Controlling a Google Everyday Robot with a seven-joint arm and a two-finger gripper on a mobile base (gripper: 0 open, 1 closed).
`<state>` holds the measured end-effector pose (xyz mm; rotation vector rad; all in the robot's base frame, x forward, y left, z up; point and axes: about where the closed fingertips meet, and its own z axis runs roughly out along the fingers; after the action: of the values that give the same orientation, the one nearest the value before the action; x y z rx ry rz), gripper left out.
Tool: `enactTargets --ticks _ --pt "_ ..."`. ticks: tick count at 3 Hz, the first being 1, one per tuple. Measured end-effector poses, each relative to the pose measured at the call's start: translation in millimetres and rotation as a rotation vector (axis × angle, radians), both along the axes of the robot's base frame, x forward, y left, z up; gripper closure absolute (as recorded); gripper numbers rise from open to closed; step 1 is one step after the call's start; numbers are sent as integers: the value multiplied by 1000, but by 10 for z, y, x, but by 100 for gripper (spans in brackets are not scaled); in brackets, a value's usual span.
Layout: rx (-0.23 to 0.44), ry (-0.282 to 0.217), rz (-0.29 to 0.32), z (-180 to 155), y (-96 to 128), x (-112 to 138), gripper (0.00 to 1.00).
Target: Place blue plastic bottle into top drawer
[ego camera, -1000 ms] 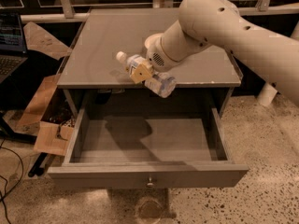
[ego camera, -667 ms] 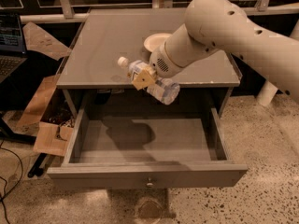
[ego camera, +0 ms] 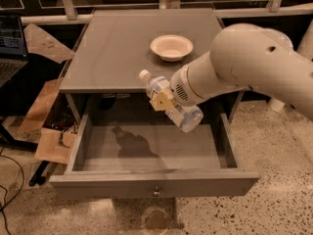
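Lab-like workspace: laptop (ego camera: 9, 43), cardboard scraps (ego camera: 51, 148), terrazzo floor (ego camera: 283, 190); pincer (ego camera: 162, 101) with blue plastic bottle (ego camera: 186, 116) above top drawer (ego camera: 146, 184).

Warm overhead light on a dim room

The white bowl is the brightest surface, the arm a duller beige. The end effector (ego camera: 164, 102), over the open drawer (ego camera: 151, 180) and clamped on the bottle (ego camera: 186, 116), casts a soft, bottle-shaped shadow (ego camera: 128, 142) down and to the left on the drawer bottom. The table (ego camera: 112, 48) shows a mild sheen around the bowl (ego camera: 171, 47). The far edge falls into darkness.
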<state>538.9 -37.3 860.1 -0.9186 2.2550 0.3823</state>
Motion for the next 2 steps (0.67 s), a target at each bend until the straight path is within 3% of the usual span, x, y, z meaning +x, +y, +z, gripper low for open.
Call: enactTargets --ticks 1,2 --pt "18 -48 -102 -134 -82 -60 100" --pt "50 -60 -148 -313 -129 -33 100"
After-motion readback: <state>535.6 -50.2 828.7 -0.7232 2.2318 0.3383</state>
